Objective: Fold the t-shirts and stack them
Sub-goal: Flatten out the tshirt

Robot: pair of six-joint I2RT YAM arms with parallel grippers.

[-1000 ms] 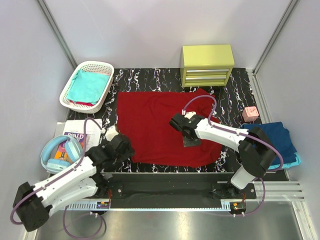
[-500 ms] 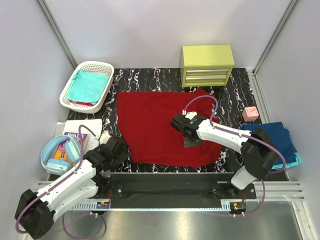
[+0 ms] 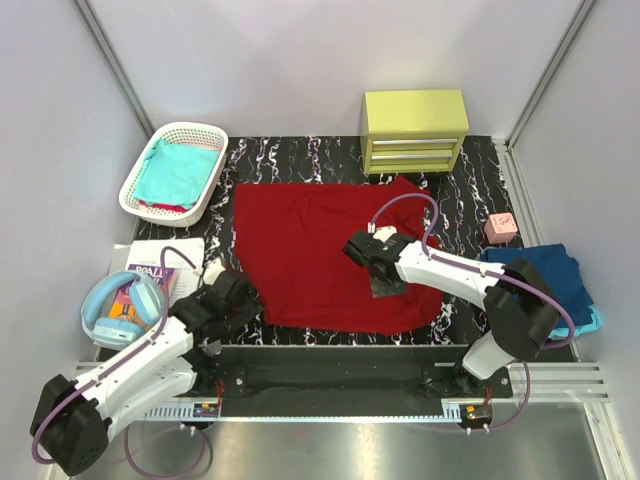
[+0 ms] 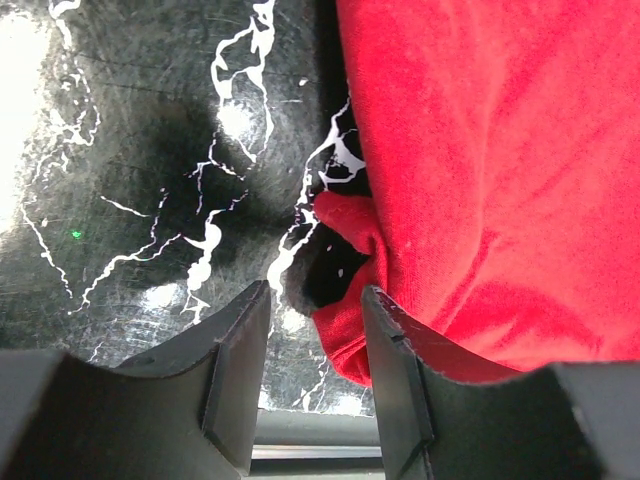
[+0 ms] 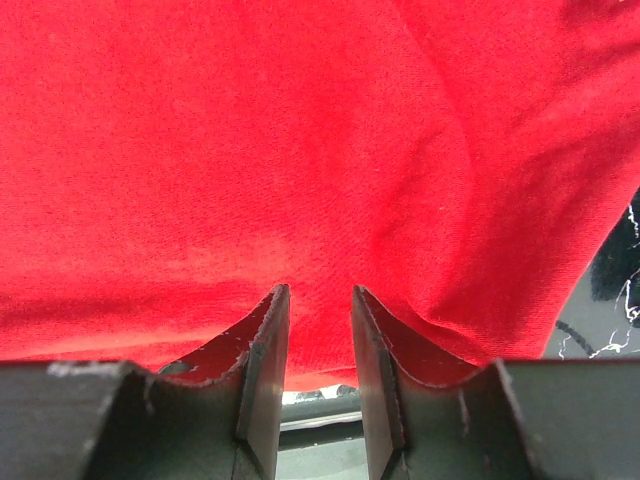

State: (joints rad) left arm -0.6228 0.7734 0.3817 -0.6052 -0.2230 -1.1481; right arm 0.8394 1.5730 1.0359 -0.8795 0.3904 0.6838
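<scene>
Dark red t-shirt [image 3: 300,250] lies spread flat mid-frame on surface [image 3: 470,190], slightly longer L-R. Left gripper [image 4: 315,290] is at its lower-left corner: jaws spread, curled hem corner just ahead of tips, not pinched. Left arm is nearer that corner. Right gripper [image 5: 317,292] sits on cloth right of centre, jaws narrowly parted; can't tell if a fold is caught. Collar and sleeves hard to make out.

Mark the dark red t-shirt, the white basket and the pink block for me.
dark red t-shirt [image 3: 300,240]: top view, flat left half of the cloth
white basket [image 3: 190,126]: top view, far rim
pink block [image 3: 500,227]: top view, top face
</scene>
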